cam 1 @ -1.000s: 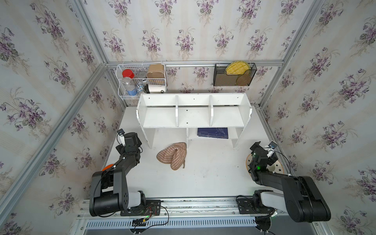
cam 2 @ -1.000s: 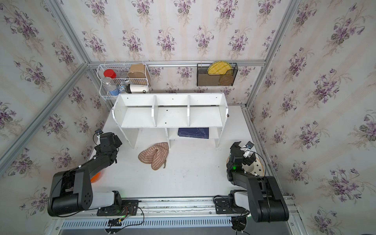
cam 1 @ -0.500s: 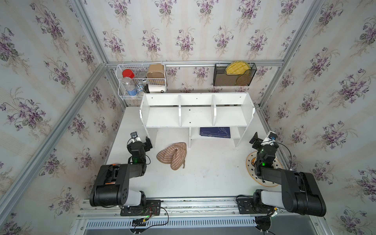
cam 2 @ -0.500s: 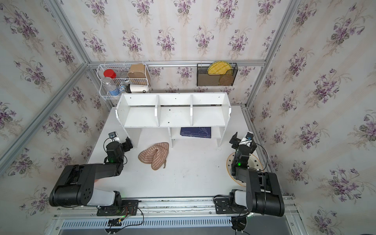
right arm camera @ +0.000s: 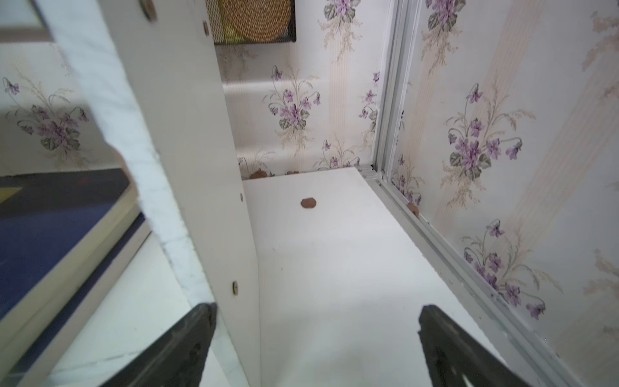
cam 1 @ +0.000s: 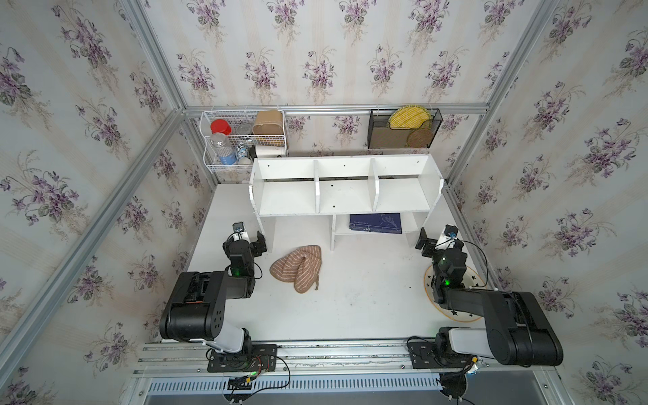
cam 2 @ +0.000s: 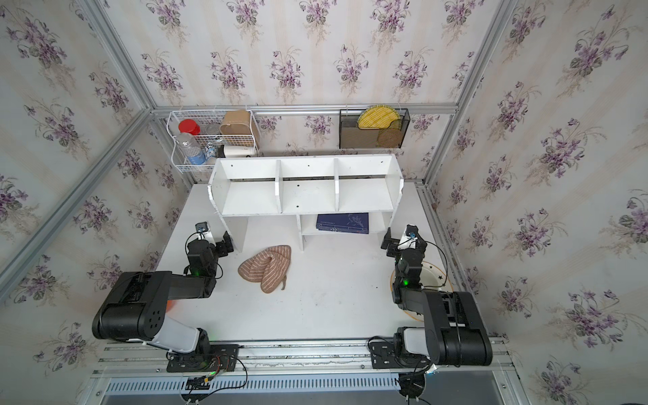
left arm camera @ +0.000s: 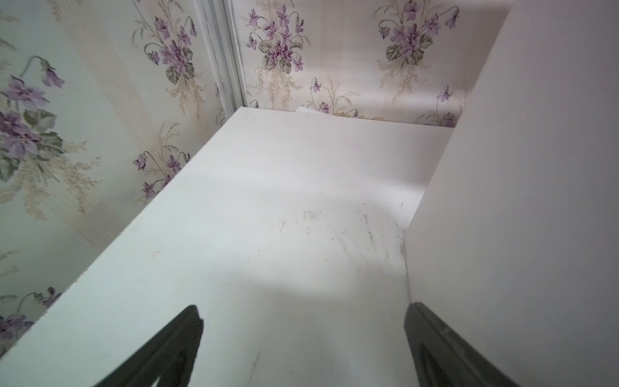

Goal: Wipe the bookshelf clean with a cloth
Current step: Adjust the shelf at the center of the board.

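The white table point(cam 1: 368, 308) carries the bookshelf point(cam 1: 345, 196) at its back. In front lie the cloth point(cam 1: 298, 268) (crumpled) and a star-printed plate point(cam 1: 474, 278).

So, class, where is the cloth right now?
In both top views the cloth lies bunched on the table, just in front of the bookshelf's left half, on the robot's left side.

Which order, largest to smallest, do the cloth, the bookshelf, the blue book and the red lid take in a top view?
1. bookshelf
2. cloth
3. blue book, partly hidden under the upper shelf, so its rank against the cloth is unsure
4. red lid, clearly smallest
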Controlling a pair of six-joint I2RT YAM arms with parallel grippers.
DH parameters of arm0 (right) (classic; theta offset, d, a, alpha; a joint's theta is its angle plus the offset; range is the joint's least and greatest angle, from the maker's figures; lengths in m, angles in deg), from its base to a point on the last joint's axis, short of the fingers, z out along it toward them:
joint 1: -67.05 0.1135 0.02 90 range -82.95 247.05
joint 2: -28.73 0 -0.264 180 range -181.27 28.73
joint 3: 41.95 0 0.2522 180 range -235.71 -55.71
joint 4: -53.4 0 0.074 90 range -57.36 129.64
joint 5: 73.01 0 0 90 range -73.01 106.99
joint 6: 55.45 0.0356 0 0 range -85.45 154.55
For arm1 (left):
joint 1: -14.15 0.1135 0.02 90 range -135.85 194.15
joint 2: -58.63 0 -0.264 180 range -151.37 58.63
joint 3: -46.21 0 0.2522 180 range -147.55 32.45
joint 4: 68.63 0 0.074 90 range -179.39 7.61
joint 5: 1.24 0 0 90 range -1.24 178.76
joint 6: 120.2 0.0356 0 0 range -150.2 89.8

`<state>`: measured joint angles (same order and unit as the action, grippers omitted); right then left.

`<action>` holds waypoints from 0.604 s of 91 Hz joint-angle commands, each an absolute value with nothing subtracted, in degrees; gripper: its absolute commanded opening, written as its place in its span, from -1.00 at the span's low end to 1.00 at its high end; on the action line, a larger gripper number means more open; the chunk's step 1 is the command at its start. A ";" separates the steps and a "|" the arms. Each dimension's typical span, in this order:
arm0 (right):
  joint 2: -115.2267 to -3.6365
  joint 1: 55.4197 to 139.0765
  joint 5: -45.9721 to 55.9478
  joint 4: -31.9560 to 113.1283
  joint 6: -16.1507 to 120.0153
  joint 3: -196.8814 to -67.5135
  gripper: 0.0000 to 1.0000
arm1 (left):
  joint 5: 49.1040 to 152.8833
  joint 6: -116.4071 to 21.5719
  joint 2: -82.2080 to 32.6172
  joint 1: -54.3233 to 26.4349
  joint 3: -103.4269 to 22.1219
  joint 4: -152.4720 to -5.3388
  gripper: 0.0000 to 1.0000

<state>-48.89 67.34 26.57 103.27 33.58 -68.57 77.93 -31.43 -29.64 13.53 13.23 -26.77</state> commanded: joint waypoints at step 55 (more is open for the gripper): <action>-63.59 67.22 15.88 139.80 36.31 -58.00 1.00 | 77.78 -30.73 -29.97 13.53 16.90 -18.23 0.98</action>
<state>-51.47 66.75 20.95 124.95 35.91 -56.26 78.07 -30.75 -29.92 13.55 17.25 -20.19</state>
